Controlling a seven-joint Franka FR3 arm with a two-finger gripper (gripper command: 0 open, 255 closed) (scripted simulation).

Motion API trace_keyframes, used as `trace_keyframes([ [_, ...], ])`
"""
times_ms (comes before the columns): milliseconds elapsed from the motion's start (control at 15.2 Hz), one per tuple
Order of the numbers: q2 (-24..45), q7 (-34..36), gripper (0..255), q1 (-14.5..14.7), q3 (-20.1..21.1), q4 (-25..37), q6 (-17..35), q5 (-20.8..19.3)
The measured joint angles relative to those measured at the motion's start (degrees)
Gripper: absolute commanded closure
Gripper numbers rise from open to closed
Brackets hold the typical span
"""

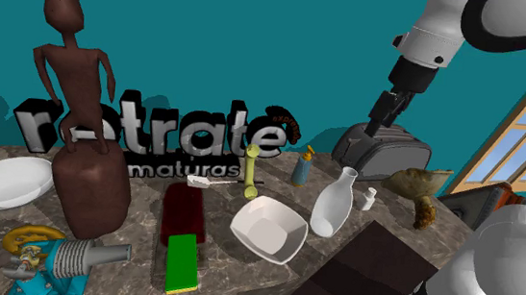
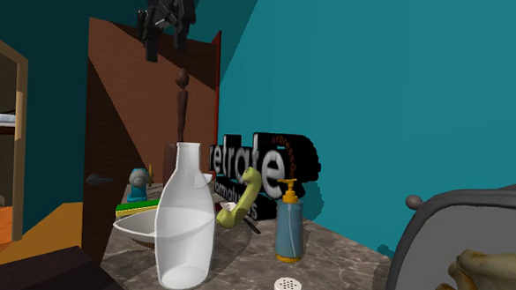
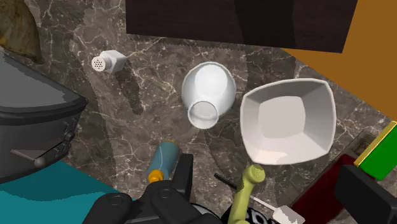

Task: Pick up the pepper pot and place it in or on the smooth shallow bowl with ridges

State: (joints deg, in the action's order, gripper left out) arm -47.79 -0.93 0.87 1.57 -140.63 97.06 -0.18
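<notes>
Overhead, black pincer hangs spread and empty above veined marble top; small white pepper pot has perforated cap.

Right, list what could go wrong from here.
1. The pot is small and stands between the bottle and the toaster. The open gripper, coming down, could knock the tall bottle over.
2. Two white bowls are out: a square bowl by the bottle and a round bowl at the shoulder view's far left. The pot might end up in the wrong one.
</notes>
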Motion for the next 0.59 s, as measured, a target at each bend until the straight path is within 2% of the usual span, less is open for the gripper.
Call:
trace_keyframes([
  [198, -0.3, -1.1, 0, -0.5, -1.1, -2.0, 1.6, -0.8],
  [594, -0.7, -6.0, 0, -3.3, -6.3, -10.0, 9.2, -4.7],
])
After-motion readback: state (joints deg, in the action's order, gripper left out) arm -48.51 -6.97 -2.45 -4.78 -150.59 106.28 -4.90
